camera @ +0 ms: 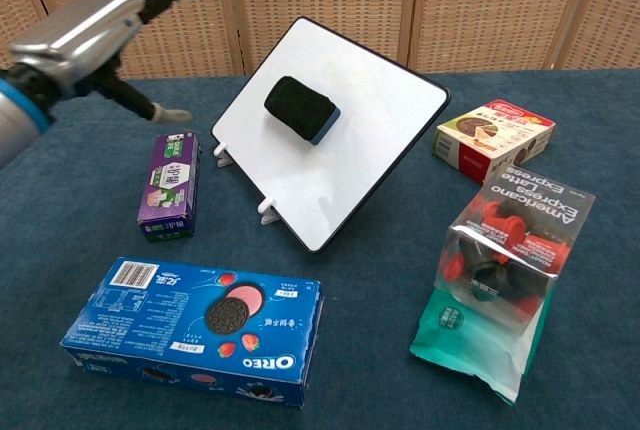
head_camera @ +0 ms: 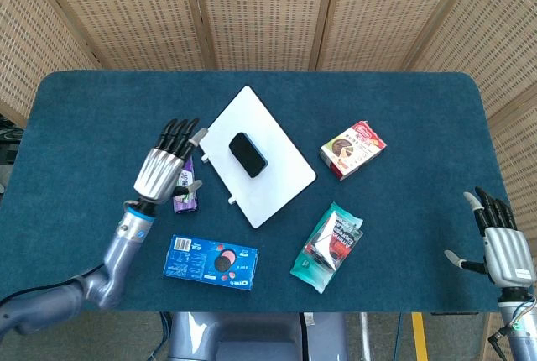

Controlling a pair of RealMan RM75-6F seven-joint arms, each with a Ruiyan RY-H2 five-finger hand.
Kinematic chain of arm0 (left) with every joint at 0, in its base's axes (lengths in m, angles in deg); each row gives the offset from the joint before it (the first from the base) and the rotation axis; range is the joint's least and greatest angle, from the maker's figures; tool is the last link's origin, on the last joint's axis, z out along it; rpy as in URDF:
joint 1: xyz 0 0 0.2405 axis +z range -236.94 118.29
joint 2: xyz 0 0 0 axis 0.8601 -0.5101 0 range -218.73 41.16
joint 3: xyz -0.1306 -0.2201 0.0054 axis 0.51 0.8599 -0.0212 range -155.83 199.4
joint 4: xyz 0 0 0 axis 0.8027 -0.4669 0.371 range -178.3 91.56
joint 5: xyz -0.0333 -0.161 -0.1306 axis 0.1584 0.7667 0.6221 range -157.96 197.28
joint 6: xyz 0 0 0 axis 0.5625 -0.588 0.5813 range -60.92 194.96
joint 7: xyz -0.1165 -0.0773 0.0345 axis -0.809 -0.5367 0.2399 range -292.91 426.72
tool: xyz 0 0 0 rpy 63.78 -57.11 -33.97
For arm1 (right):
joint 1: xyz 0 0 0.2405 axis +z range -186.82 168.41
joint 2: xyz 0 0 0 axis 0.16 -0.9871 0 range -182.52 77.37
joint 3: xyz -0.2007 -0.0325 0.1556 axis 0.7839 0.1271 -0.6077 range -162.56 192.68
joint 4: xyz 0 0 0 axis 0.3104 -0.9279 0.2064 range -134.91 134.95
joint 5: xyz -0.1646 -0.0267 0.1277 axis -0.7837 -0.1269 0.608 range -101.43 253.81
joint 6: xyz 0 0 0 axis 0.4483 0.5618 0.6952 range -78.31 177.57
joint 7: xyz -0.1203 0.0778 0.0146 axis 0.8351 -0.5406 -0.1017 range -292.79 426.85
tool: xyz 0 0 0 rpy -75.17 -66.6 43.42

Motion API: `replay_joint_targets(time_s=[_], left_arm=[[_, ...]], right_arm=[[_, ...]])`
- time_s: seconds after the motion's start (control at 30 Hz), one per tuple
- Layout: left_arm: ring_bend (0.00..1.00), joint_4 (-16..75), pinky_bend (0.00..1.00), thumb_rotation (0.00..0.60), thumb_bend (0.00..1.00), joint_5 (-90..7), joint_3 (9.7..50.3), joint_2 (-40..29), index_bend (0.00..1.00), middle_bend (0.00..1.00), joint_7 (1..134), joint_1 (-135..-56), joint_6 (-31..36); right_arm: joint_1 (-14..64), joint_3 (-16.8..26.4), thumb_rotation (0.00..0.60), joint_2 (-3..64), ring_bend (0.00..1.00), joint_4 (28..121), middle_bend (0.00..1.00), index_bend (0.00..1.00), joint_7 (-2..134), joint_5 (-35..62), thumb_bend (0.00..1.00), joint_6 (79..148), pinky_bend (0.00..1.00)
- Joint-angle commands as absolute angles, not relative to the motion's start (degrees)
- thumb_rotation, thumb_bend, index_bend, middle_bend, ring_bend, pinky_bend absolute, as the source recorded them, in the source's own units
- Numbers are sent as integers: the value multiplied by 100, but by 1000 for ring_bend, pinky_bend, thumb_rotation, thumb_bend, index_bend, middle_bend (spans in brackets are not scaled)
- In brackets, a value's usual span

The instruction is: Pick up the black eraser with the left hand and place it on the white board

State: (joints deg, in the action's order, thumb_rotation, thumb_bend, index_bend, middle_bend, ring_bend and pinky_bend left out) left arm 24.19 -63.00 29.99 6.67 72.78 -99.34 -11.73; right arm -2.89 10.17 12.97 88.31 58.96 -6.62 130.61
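Observation:
The black eraser point(head_camera: 248, 153) point(camera: 301, 108) lies on the white board point(head_camera: 273, 180) point(camera: 365, 140), nothing touching it. My left hand point(head_camera: 165, 164) point(camera: 88, 30) hovers left of the board, apart from it, fingers spread and empty, above the purple box point(head_camera: 185, 196) point(camera: 169, 186). My right hand point(head_camera: 501, 248) hangs open over the table's front right corner, seen only in the head view.
A blue Oreo box point(head_camera: 211, 263) point(camera: 197, 329) lies near the front left. A red-and-cream snack box point(head_camera: 352, 149) point(camera: 494, 138) sits right of the board, and a teal-and-clear packet point(head_camera: 328, 246) point(camera: 502, 281) lies in front of it.

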Motion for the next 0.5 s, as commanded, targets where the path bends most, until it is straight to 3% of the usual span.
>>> replay_joint_targets(time_s=[0.03,0.2,0.5], left_arm=[[0,4048,0,600,100,-5941,2378,-624,0,0,8449,-8824,-1716],[0,5032,0,600,100,-5613,1933,-1423,0,0,8506,-8133,-1912],[0,5163,0,600,107,-5709,1755,-1747,0,0,8293,-7497,-2356]], right_arm=[[-302,1054,600,1242,0,8920,0,24,6018,-696,41,13066,0],[-310,1109,600,1227,0,9021,0,24,6287,-788,40,13103,0],[-309,1148,600,1291,0,9114,0,24,6607,-830,41,13116,0]])
